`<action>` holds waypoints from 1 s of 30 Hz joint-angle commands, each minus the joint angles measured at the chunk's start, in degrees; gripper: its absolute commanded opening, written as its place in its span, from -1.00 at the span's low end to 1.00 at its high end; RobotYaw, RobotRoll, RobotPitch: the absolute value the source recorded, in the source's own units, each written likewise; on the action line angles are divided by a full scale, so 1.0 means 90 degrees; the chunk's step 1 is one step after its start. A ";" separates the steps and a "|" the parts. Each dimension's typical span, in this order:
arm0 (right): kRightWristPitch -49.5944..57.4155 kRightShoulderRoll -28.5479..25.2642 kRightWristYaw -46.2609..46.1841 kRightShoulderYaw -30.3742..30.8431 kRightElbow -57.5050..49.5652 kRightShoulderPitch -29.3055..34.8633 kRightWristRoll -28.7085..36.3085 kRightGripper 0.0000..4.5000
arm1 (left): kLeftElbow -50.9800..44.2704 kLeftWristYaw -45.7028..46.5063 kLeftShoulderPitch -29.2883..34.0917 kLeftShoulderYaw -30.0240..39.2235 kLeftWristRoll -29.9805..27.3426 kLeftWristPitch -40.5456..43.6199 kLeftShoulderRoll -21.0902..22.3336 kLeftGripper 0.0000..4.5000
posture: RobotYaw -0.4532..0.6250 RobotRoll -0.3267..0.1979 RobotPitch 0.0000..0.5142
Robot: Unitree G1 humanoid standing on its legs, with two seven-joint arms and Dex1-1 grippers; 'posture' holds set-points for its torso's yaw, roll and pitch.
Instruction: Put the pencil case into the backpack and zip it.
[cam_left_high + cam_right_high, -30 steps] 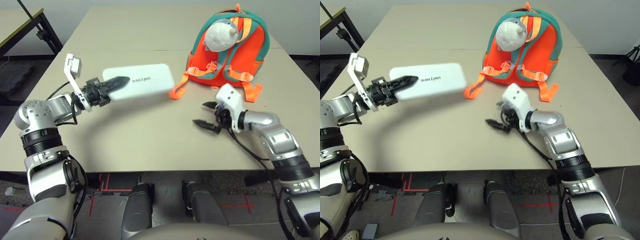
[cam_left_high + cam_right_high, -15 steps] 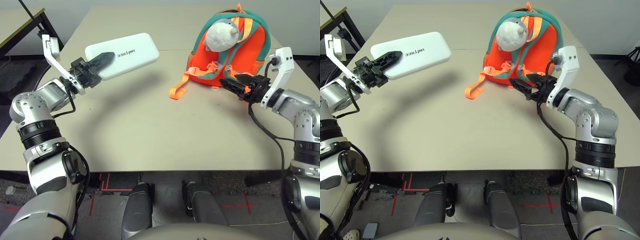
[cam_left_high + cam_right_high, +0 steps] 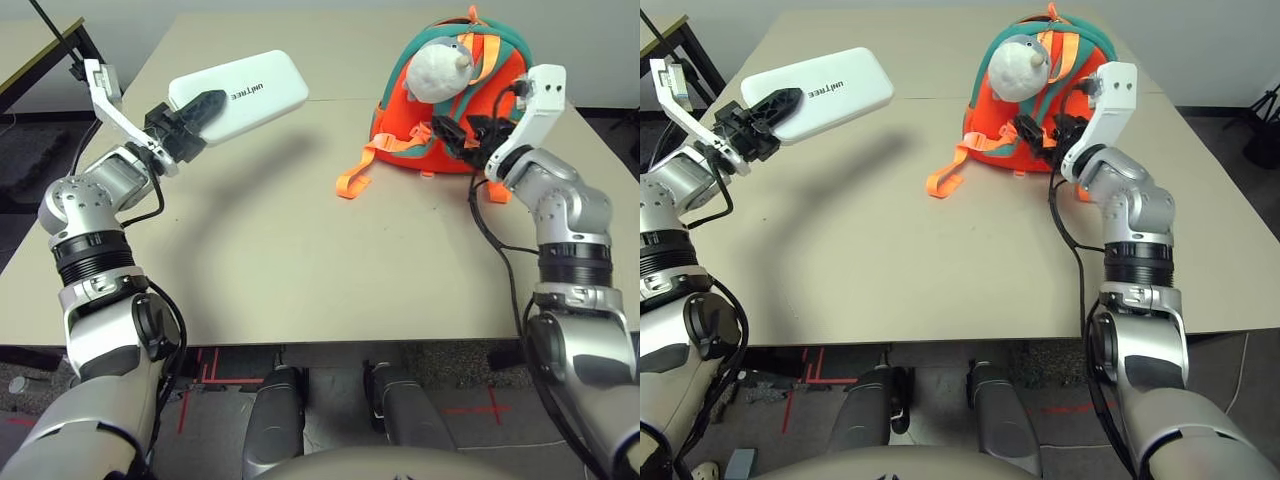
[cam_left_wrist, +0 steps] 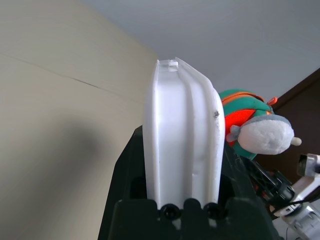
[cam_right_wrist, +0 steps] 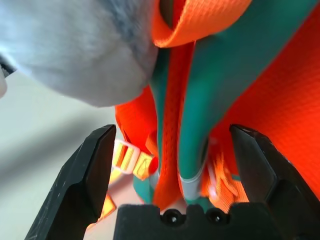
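Above the worktop point(image 3: 270, 250), at the robot's left side, the left jaws point(image 3: 192, 128) pinch the white case point(image 3: 262, 90), which is outside the bag point(image 3: 395, 135). The right jaws point(image 5: 172, 175) are spread wide before the bag's straps point(image 5: 192, 125), so the step in hand seems to be taking hold of the bag. Next, I think, they must close on a strap and steady it, before opening and filling.
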 commanded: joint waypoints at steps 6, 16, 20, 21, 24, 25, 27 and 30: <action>-0.1155 0.0185 0.0011 0.0147 0.1585 -0.0635 -0.0382 1.00 | -0.0223 0.0072 -0.0037 -0.0005 -0.0033 -0.0129 0.0034 -0.45 | -0.32 0.25 -0.65; -0.1357 0.0175 0.0160 0.0215 0.1567 -0.0625 -0.0422 -0.14 | -0.0219 0.0070 -0.0018 -0.0070 -0.0003 -0.0187 -0.0042 -0.45 | -0.33 0.25 -0.66; -0.1132 0.0132 0.0346 0.0279 0.1097 -0.0440 -0.0353 -0.73 | -0.0180 0.0042 -0.0045 -0.0126 0.0025 -0.0223 -0.0071 -0.45 | -0.35 0.25 -0.65; -0.1058 0.0122 0.0375 0.0281 0.0963 -0.0390 -0.0330 -0.79 | -0.0172 0.0033 -0.0048 -0.0141 0.0030 -0.0231 -0.0074 -0.45 | -0.35 0.25 -0.65; -0.0726 0.0044 0.0540 0.0288 0.0376 -0.0191 -0.0223 -0.81 | -0.0150 0.0021 -0.0053 -0.0165 0.0028 -0.0254 -0.0076 -0.45 | -0.36 0.25 -0.64; -0.0602 0.0013 0.0592 0.0287 0.0176 -0.0126 -0.0187 -0.81 | -0.0139 0.0016 -0.0056 -0.0173 0.0026 -0.0263 -0.0076 -0.45 | -0.36 0.25 -0.64; -0.0299 -0.0092 0.0650 0.0306 -0.0322 0.0050 -0.0137 -0.81 | -0.0123 0.0012 -0.0056 -0.0183 0.0019 -0.0274 -0.0082 -0.45 | -0.36 0.25 -0.63; 0.0301 -0.0304 0.0825 0.0373 -0.1228 0.0345 0.0017 -0.81 | -0.0074 0.0024 -0.0086 -0.0139 -0.0042 -0.0249 -0.0102 -0.45 | -0.36 0.25 -0.62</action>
